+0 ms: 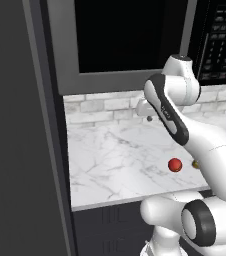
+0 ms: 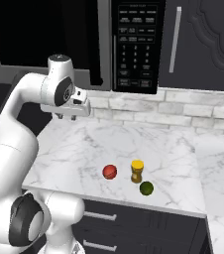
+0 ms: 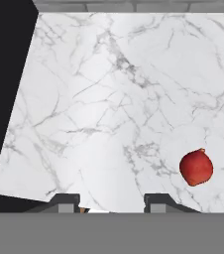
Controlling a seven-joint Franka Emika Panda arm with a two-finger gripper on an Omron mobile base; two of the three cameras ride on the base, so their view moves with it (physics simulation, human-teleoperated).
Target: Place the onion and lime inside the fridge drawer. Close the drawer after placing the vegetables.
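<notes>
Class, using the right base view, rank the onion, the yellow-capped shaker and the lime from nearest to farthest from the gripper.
From the gripper, up left:
1. Onion, leftmost, near the counter's front.
2. Yellow-capped shaker, just right of it.
3. Lime, farthest right, by the front edge.

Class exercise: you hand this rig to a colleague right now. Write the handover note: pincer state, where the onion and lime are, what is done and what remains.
Pincer: open and empty, held above the back left of the marble counter, well clear of the food.
Onion: on the counter near its front edge, untouched; in the hand view it lies off to the right.
Lime: also near the front edge, right of the onion, with a yellow-capped shaker standing between them.
Done: nothing placed so far.
Left: pick up the onion, then the lime, put both in the fridge drawer, close it.
</notes>
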